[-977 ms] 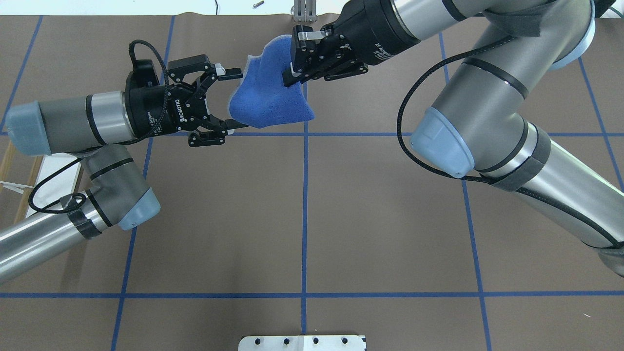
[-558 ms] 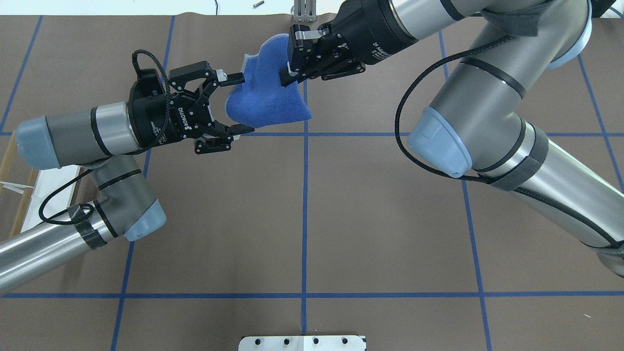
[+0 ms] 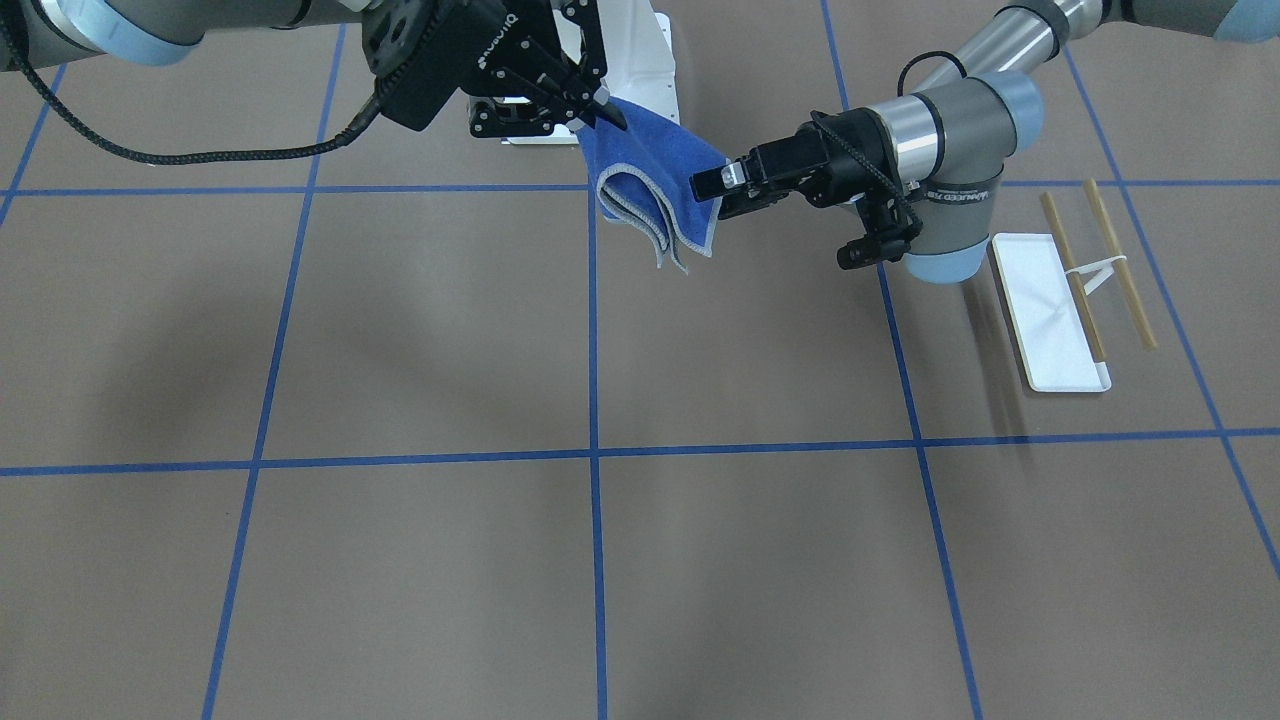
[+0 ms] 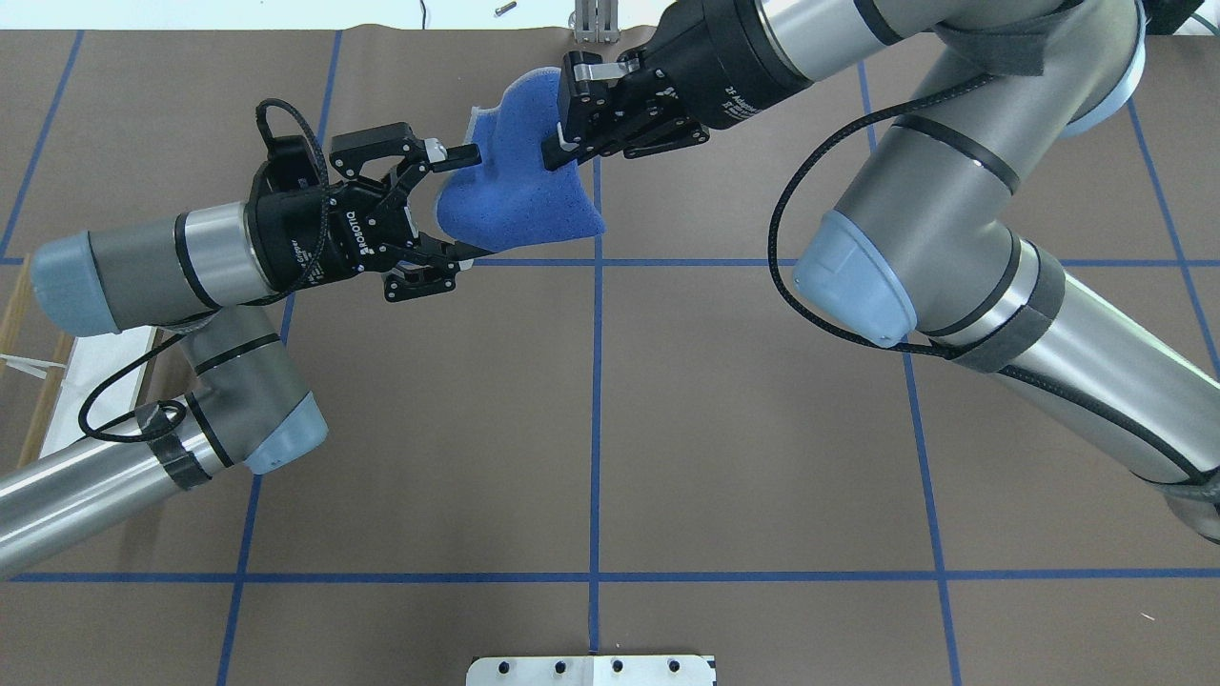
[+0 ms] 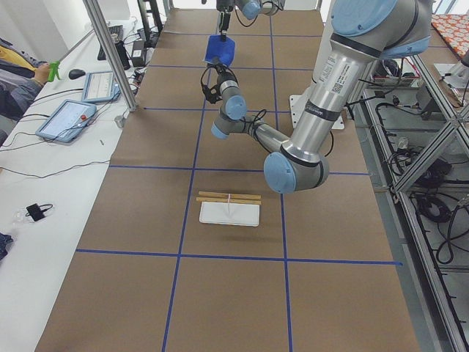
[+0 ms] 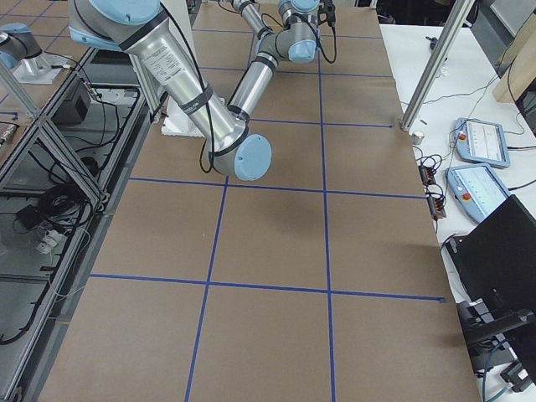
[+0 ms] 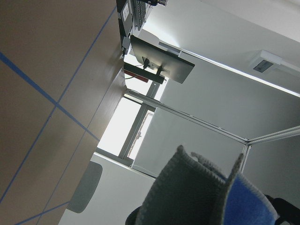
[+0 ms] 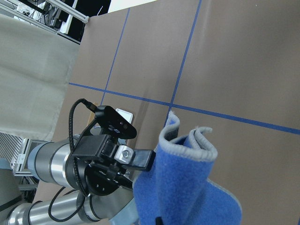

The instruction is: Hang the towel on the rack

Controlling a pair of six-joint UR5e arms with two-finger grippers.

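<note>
Hanging towel [image 4: 519,195], pinched in right end effector [image 4: 556,152]

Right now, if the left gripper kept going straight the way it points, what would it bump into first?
The towel. The left gripper points at it with jaws open, and the blue cloth hangs just ahead, pinched by the right gripper. Depth is hard to judge, but it looks very close.

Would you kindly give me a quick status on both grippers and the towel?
Right gripper shut on the towel, held aloft. Left gripper open at the towel's edge. Rack bare, on the robot's left side.
</note>
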